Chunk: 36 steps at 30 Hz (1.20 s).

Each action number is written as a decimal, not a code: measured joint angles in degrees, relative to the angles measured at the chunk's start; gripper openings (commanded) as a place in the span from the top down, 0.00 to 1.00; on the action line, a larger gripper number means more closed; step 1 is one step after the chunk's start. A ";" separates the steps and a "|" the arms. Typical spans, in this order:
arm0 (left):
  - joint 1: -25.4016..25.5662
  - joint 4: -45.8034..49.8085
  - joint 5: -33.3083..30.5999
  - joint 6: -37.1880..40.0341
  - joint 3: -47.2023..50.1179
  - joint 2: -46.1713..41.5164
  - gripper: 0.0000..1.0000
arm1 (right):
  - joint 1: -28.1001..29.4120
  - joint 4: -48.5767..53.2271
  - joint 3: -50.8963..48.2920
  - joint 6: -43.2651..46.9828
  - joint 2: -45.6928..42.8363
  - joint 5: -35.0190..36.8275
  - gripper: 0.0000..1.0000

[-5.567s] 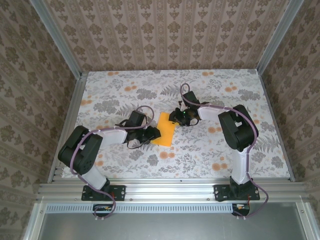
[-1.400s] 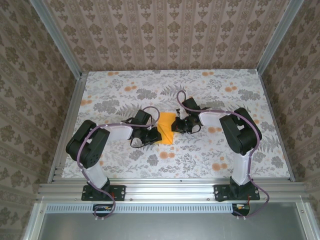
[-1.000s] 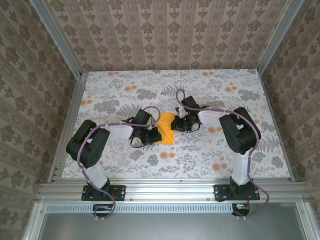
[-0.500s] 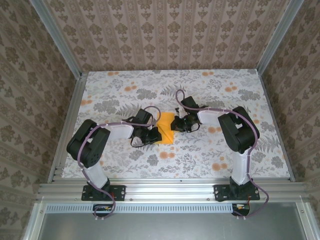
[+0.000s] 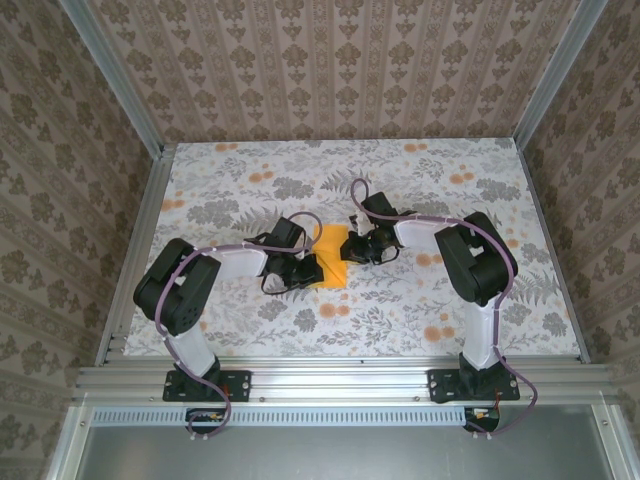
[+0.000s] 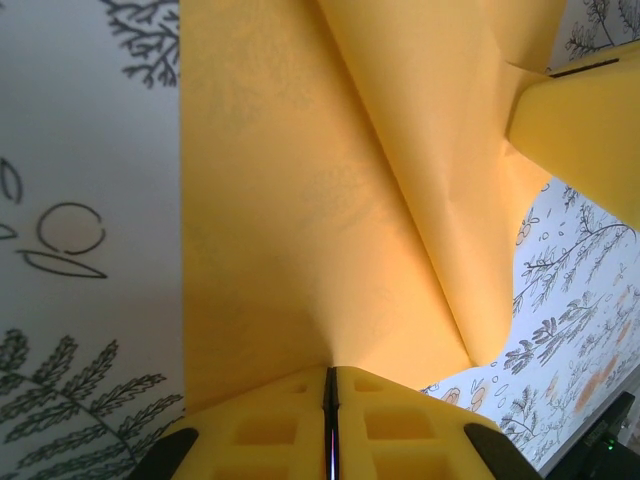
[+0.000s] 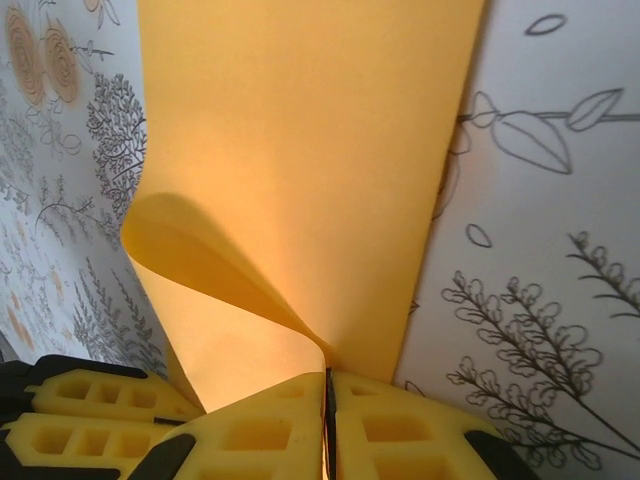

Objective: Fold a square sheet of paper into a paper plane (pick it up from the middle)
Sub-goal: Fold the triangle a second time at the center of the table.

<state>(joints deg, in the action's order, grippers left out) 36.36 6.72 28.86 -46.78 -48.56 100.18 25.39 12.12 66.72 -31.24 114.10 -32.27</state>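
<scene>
The paper (image 5: 333, 256) lies mid-worktop (image 5: 450, 200) between the arms, with one flap curled up. For a clean crease, I'd say both sides should travel together, taut, then get pressed flat. The left gripper (image 6: 330, 372) is clamped on one side of it. The right gripper (image 7: 327, 378) pinches the other, nearly closed.

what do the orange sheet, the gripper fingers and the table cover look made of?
Sheet: thin matte paper, probably; it curls in a soft loop and the table print seems to ghost through. Fingers: matte yellow plastic, moulded or printed, with recessed square pockets. Table cover: smooth floral-printed cloth or vinyl; cannot tell which.
</scene>
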 measured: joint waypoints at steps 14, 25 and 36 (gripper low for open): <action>0.00 0.63 0.04 0.15 -0.50 0.26 0.89 | 0.00 -0.72 0.00 0.00 0.42 -0.87 0.89; 0.00 0.39 0.72 0.09 -0.63 -0.68 0.79 | 0.00 0.31 1.03 0.04 1.14 -0.66 0.89; 0.00 -7.32 0.04 -1.70 -2.08 -3.30 0.87 | 0.02 0.37 1.07 0.04 1.16 -0.02 0.90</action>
<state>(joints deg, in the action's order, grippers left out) 36.36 -0.60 28.91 -48.49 -50.63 96.88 25.41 12.49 67.79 -31.20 115.26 -32.29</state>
